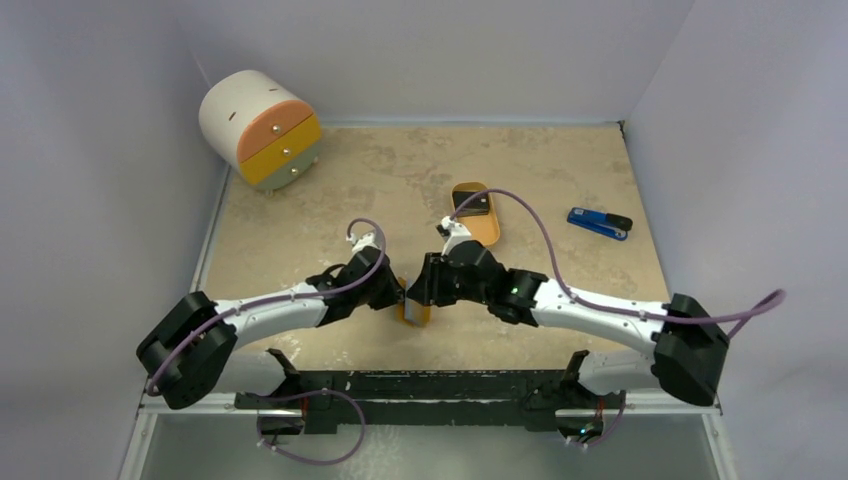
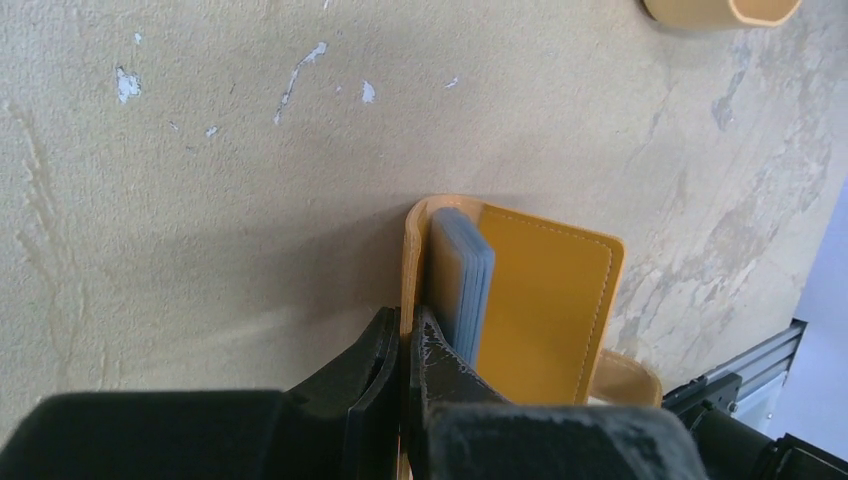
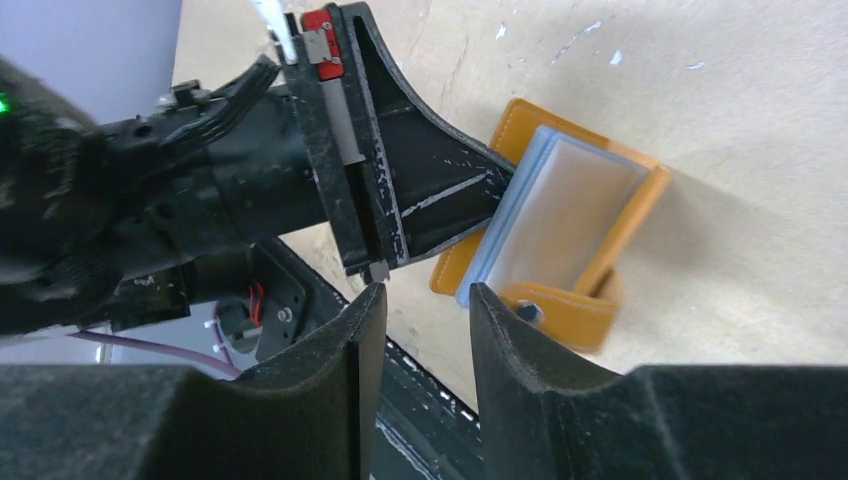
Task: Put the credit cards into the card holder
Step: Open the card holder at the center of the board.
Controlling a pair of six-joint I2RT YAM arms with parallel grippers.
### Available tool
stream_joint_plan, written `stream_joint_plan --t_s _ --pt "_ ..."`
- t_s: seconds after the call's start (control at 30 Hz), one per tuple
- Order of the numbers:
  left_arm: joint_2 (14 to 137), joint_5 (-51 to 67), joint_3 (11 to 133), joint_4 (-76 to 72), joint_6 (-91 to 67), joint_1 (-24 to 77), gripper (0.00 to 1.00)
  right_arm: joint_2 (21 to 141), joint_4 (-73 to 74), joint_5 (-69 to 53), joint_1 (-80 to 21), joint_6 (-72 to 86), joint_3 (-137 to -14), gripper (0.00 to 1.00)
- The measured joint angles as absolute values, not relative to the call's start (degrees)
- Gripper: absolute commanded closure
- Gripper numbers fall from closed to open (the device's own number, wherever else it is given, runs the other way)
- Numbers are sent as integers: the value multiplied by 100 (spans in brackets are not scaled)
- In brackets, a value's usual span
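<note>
Left wrist: pinching edge of card holder (image 2: pixel 545 300) tight in left jaws; holding right jaws parted, empty, just beside.

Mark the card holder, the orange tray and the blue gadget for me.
card holder (image 2: pixel 545 310), left wrist view, on its stitched orange panel.
orange tray (image 1: pixel 486 233), top view, on the bare floor at its near end.
blue gadget (image 1: pixel 598 223), top view, on the middle of its body.

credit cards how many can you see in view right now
1: a dark card lying in the orange oval tray. More may be stacked under it or tucked inside the card holder.
</note>
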State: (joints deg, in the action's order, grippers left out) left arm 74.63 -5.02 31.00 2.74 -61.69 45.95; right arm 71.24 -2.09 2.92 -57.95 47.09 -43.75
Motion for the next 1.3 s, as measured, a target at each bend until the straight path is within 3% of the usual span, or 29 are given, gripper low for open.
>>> stream_joint_plan --t_s 0.57,1.07,1.3 --pt "7269 -683 3006 397 -6357 4617 100 8307 -318 34 -5583 5146 -4598 62" --pt "7389 -663 2912 246 -6399 4617 100 8324 -740 -95 -5363 5367 -3881 37" --pt "7478 -620 2838 14 -6410 4617 100 8331 -1402 -414 -5166 5529 -3562 33"
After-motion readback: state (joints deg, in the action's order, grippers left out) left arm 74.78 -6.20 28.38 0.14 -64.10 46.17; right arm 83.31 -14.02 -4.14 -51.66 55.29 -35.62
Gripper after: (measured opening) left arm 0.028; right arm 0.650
